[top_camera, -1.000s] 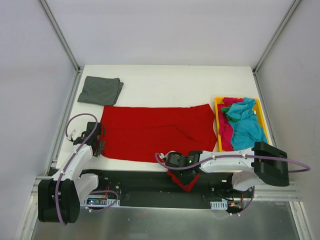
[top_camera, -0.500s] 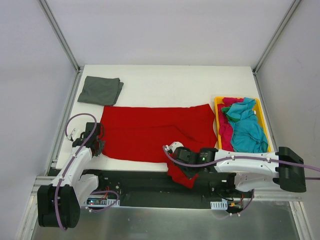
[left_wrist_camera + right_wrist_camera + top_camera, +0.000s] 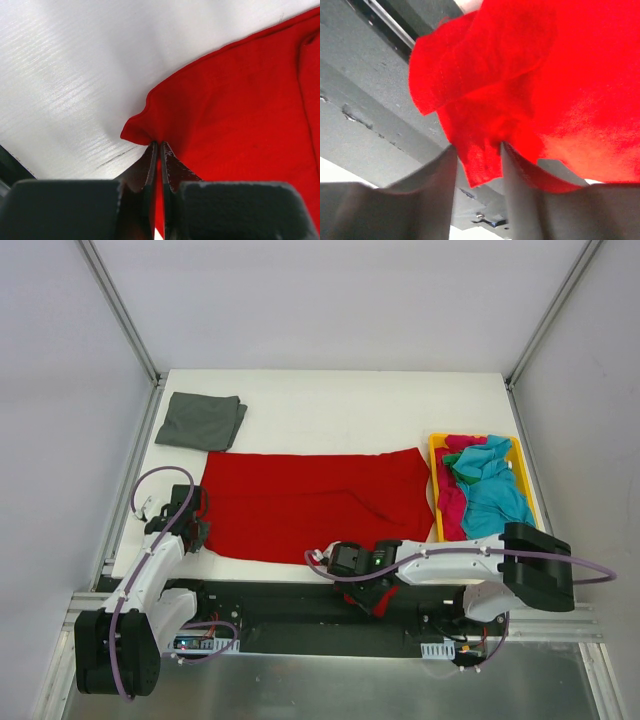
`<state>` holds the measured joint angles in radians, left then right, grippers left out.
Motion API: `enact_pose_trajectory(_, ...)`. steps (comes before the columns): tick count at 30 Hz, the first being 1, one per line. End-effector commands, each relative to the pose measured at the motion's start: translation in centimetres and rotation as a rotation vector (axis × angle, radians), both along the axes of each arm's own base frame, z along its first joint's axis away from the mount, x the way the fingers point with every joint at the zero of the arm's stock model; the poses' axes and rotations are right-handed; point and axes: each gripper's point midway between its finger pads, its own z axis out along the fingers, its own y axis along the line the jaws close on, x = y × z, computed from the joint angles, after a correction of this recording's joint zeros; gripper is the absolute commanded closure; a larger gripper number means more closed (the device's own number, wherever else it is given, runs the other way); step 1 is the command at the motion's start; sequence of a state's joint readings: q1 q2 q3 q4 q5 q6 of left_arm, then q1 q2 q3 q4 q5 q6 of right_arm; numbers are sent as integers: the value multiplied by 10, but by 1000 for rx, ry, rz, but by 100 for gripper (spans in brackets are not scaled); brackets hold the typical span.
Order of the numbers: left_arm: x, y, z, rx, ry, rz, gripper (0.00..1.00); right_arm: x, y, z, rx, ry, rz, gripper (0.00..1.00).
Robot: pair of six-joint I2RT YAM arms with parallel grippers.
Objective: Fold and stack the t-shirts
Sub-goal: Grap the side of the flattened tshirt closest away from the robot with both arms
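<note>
Left wrist shows jaws pinching red t-shirt (image 3: pixel 240 100) corner.

At least five t-shirts (image 3: pixel 310 505), one tray (image 3: pixel 514 445)

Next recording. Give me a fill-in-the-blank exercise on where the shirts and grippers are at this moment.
1. The left gripper is ____ on a corner of the red t-shirt.
2. The folded dark grey t-shirt lies near the far ____ corner of the table.
3. The turquoise t-shirt lies in the ____ tray.
4. Part of the red t-shirt hangs ____ the open fingers of the right gripper.

Missing words: shut; left; yellow; between.
</note>
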<state>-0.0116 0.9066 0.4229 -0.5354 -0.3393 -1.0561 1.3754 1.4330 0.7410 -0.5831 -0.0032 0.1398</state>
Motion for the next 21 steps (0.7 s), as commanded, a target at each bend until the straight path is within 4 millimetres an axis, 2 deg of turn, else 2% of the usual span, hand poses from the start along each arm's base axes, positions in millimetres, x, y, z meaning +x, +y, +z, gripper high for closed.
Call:
enact_pose_trajectory(1, 1, 1, 5, 3, -2, -8, 100, -5, -12, -13, -72, 23, -26, 71)
enact_pose_trajectory(2, 1, 1, 5, 5, -2, -7, 100, -5, -14, -13, -80, 23, -40, 82)
enact_pose_trajectory(3, 1, 1, 5, 5, -2, -7, 100, 3, -17, -13, -90, -22, -54, 89)
enact_pose_trajectory(4, 2, 1, 6, 3, -5, -6, 100, 4, -16, -11, -89, -35, -63, 95)
enact_pose_trajectory(6, 3, 0, 7, 2, -9, -12, 100, 10, -17, -6, -88, -64, -74, 99)
enact_pose_trajectory(14, 11, -1, 21, -2, -48, -26, 100, 52, -19, 43, -24, -236, -168, 99)
enact_pose_trajectory(21, 19, -3, 32, -10, -72, -38, 100, 106, -23, 87, 40, -384, -263, 99)
